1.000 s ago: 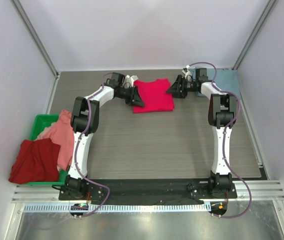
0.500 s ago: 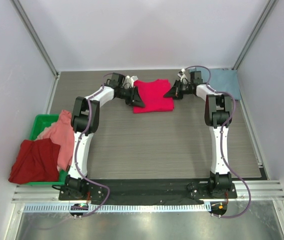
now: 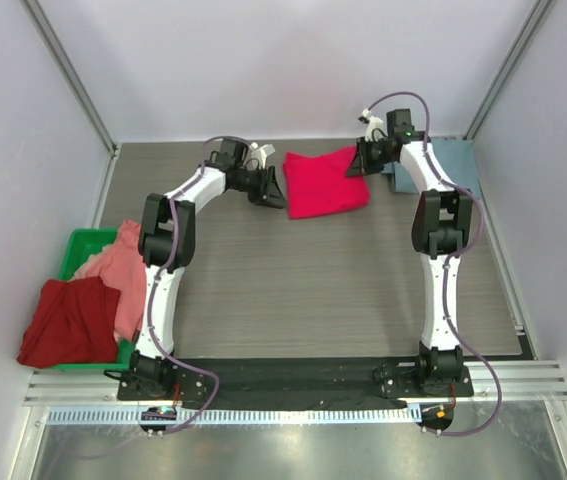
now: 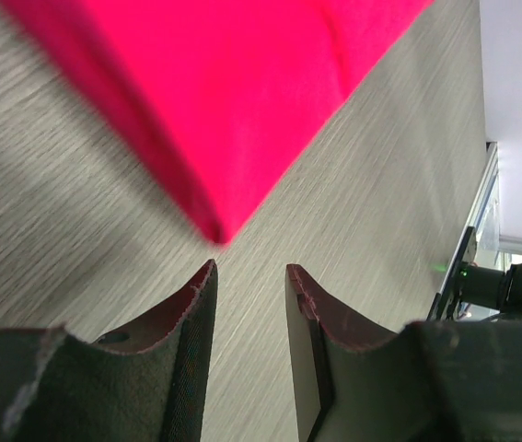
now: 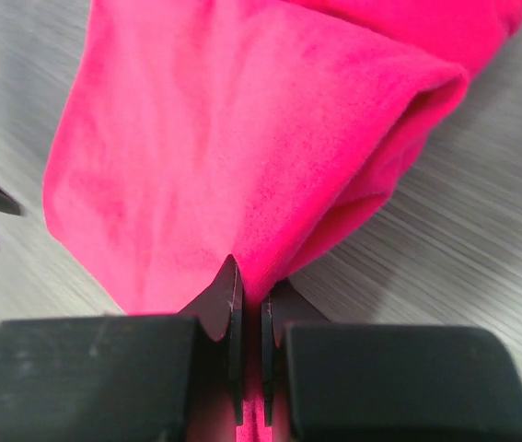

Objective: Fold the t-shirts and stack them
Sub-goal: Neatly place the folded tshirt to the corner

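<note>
**One gripper letting go while the other is pulling the shirt right**

At the far left, the dark red t-shirt [image 3: 63,320] and the salmon pink t-shirt [image 3: 118,275] are draping over the green bin [image 3: 85,243], lying just as they were a second ago. The left gripper [image 3: 275,192] is no longer sitting on the crimson-pink t-shirt [image 3: 328,185]. Its fingers [image 4: 196,304] are standing narrowly apart and gripping nothing, with the shirt's folded corner just ahead of them. The shirt itself is lying toward the back of the table [image 3: 303,280], having shifted right of where it was, and its right edge is lifting off the surface. The right gripper [image 3: 356,165], which was gaping a second ago, is now pinching that edge tightly and sitting higher and farther back. Just beyond it, the blue-grey t-shirt [image 3: 460,168] is lying flat in the back right corner.
</note>
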Motion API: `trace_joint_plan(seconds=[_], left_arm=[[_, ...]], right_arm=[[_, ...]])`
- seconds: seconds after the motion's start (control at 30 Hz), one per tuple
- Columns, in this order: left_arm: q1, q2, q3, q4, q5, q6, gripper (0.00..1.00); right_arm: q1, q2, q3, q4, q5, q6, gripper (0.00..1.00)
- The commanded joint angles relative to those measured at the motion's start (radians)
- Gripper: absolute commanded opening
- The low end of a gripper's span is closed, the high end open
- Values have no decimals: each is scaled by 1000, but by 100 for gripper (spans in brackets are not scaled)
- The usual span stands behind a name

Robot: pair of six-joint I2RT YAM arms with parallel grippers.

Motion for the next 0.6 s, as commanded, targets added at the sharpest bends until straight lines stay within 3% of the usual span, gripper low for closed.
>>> trace_joint_plan(seconds=[0.0, 0.57], left_arm=[[8, -83, 36, -11, -7, 30, 37], [-37, -79, 38, -5, -7, 28, 38]], right_arm=[[-41, -115, 48, -44, 107, -94, 1], [-93, -215, 177, -81, 265, -263, 1]])
